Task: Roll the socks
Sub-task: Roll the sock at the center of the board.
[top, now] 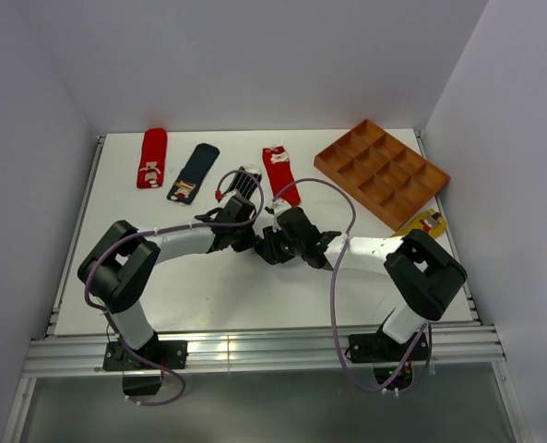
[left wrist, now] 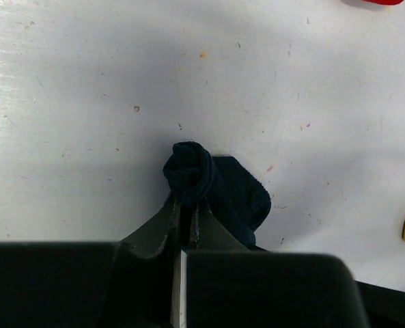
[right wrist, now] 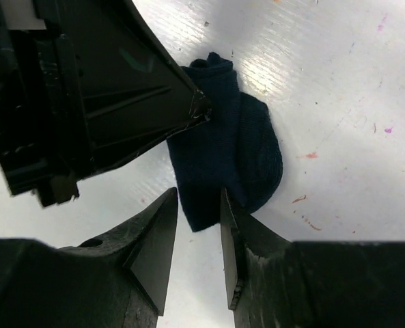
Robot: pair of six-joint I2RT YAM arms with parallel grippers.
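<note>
Our left claw (left wrist: 188,205) is pinched shut on the rolled end of the navy sock (left wrist: 236,195). Our right claw (right wrist: 198,198) gapes partway, empty, the sock's flat end at its tips. Held by one pinch, the roll may spring loose.

The plain navy sock (left wrist: 233,195) lies well left of the tray (top: 381,173) and nearer the arms, one end wound into a tight roll and the rest flat. Flat in a row left of the tray lie a red sock (top: 280,173), the striped sock (top: 245,182), the patched navy sock (top: 193,173), and a second red sock (top: 151,157) farthest out. The yellow sock (top: 427,222) lies just beside the tray's near corner.
</note>
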